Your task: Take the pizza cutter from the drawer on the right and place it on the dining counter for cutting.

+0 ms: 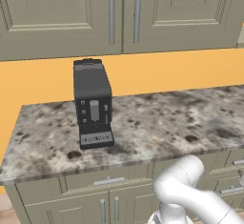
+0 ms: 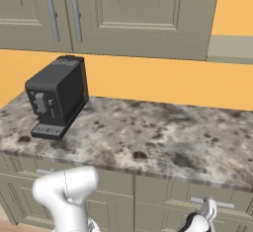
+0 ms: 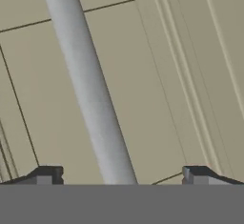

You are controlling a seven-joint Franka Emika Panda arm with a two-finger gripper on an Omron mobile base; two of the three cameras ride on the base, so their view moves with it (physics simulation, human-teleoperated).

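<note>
Two finger tips of the gripper (image 3: pixel 119 175) are spread wide around the drawer (image 2: pixel 197 204) handle (image 3: pixel 90 89), the pizza cutter is thought to be hidden inside, and the handle could be missed if squeezed crookedly

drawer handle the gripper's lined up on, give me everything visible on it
The drawer handle is a plain grey bar, matte metal by the look, smooth and round. In the hand view it runs slantwise across the olive-beige drawer front, passing between the gripper fingertips, which stand open on either side without touching it. In the right base view it sits horizontally on the drawer under the granite worktop, with the gripper just below it. The drawer looks shut.
</note>
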